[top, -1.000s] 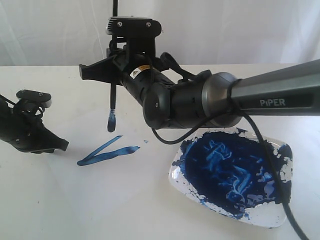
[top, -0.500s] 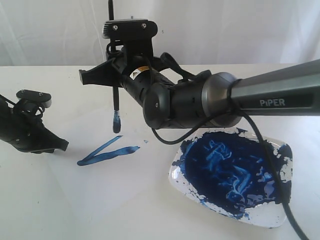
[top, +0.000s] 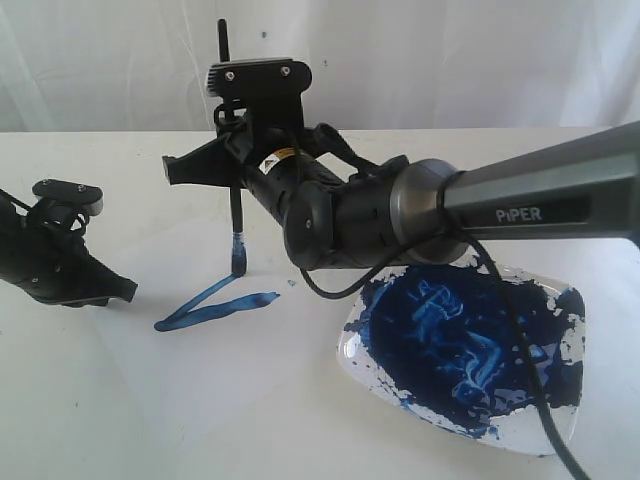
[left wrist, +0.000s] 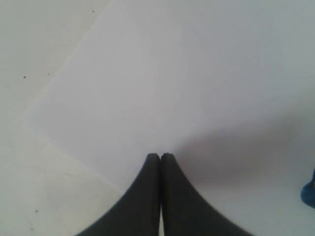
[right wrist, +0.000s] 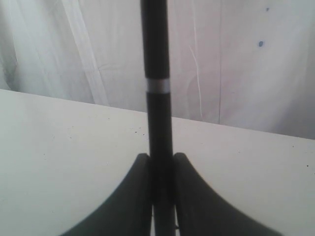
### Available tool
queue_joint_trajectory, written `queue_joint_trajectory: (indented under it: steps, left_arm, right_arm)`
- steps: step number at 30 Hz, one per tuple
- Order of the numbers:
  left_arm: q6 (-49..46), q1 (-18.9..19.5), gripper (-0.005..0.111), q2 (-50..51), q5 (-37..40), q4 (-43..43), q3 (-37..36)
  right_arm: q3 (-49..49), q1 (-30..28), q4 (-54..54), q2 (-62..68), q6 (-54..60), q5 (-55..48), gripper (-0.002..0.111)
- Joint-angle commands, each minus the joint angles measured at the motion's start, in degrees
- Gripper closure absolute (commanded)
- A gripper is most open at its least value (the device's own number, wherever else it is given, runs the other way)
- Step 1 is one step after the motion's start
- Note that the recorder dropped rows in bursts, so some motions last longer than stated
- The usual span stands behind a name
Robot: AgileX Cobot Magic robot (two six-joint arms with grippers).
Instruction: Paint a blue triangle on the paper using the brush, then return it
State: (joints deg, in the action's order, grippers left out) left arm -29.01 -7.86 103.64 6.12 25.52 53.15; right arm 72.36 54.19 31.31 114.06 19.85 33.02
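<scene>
My right gripper (top: 232,170) reaches across from the right and is shut on the brush (top: 237,225), which it holds upright. The black handle (right wrist: 156,73) is clamped between both fingers, and my right gripper (right wrist: 160,160) faces the back curtain. The blue-stained tip (top: 238,262) sits at or just above the upper end of the blue triangle (top: 210,305), which shows as two dark-blue strokes meeting in a point at the left. The paper (left wrist: 172,88) is a pale sheet, barely visible in the exterior view. My left gripper (top: 128,290) is shut and empty, and its tips (left wrist: 160,156) rest over the paper near its edge.
A clear dish (top: 570,330) smeared with dark-blue paint sits at the front right, under the right arm's forearm and cable. A white curtain (top: 450,60) closes off the back of the table. A bit of blue paint (left wrist: 310,191) shows at the edge of the left wrist view.
The right gripper has carried the brush down and slightly right, so the tip now stands at the upper stroke's end. The left gripper has not moved.
</scene>
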Motion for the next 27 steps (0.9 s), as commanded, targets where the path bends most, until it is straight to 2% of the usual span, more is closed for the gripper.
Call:
queue_joint_trajectory:
  steps: [1, 14, 23, 27]
  left_arm:
    - [0.15, -0.28, 0.107, -0.19, 0.89, 0.35, 0.17]
    - [0.15, -0.28, 0.107, -0.19, 0.89, 0.35, 0.17]
    - [0.15, -0.28, 0.107, -0.19, 0.89, 0.35, 0.17]
    - [0.15, -0.28, 0.107, -0.19, 0.89, 0.35, 0.17]
  right_arm:
    - [0.41, -0.6, 0.99, -0.21, 0.51, 0.61, 0.108]
    - [0.41, -0.6, 3.79, -0.43, 1.98, -2.6, 0.108]
    - [0.41, -0.6, 14.72, -1.4, 10.96, -3.48, 0.108]
    - [0.41, -0.6, 15.63, -1.66, 11.88, -5.07, 0.108]
